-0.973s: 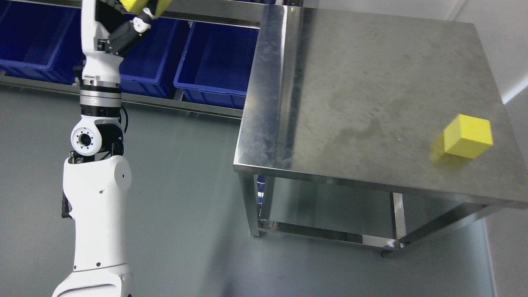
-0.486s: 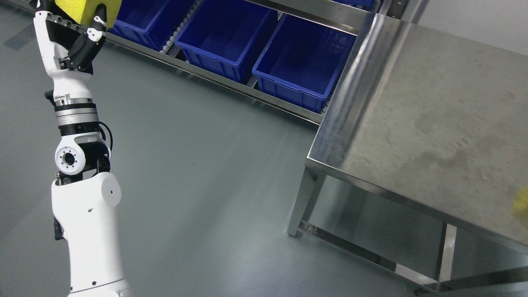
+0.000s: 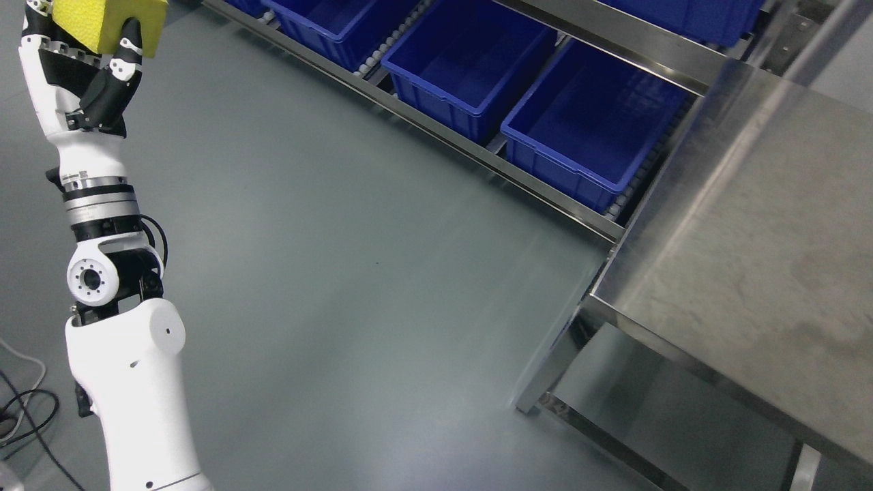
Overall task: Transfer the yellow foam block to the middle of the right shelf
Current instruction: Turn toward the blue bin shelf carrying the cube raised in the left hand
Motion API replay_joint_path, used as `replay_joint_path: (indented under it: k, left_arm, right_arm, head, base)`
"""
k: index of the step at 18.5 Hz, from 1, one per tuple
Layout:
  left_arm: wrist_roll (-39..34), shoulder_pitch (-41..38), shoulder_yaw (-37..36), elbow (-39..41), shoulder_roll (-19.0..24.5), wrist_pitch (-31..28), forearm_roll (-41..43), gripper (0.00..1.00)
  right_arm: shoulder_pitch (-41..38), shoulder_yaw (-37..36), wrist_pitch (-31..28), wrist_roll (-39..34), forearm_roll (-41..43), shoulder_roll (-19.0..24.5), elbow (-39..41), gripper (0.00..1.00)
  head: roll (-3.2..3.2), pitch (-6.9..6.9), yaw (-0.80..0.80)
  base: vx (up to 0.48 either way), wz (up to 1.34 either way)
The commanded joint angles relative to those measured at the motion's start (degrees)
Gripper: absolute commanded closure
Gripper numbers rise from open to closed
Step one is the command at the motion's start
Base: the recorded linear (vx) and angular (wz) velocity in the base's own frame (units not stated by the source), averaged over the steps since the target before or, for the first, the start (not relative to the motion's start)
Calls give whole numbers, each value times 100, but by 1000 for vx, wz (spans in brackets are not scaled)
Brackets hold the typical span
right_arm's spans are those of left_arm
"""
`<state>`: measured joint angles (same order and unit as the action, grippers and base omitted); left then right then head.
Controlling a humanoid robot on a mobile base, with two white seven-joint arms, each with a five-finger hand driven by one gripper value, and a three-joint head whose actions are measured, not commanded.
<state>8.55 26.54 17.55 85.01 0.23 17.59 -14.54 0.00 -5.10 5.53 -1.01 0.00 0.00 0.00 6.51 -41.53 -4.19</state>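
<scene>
**Block held high as the view swings left**

The left hand (image 3: 85, 61) is raised at the far left of the scene, its fingers (image 3: 129, 51) curled round the yellow foam block (image 3: 109, 24), which sits in the grip at the top left corner, partly cut off by the picture's edge. The right arm does not show.

Over the last second the whole picture has shifted: the steel table (image 3: 764, 273), which filled the right half a second ago, now sits at the right edge. The second yellow block that stood on it has slid out of view. The blue bins (image 3: 470, 68) on the roller rack (image 3: 436, 133) now run across the far side. That is the camera turning, not the things moving. The hand's hold on the block looks unchanged throughout.

The robot appears to be mid-carry, turning toward its goal. No shelf that could be called the right shelf's middle level can be picked out yet, so placing seems well ahead.
</scene>
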Motion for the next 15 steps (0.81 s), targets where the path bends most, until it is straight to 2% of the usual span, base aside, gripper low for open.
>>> replay_joint_path:
  k: [1,6,15]
  left_arm:
    - [6,-236,407,262,77,-80,-5,60]
    - [191,-562,434,270,77,-185,-5,60]
    - [296,-562,803,270,77,-177,-13,59]
  right_arm:
    - [9,0,1,-4,0,-100,100,0]
    - [18,0,1,-4,0,-100,100,0]
    - [9,0,1,-4,0,-100,100,0]
  head:
    - [0,0,0]
    - [0,0,0]
    - [0,0,0]
  base:
    - [63,556]
    - [69,670]
    - [92,766]
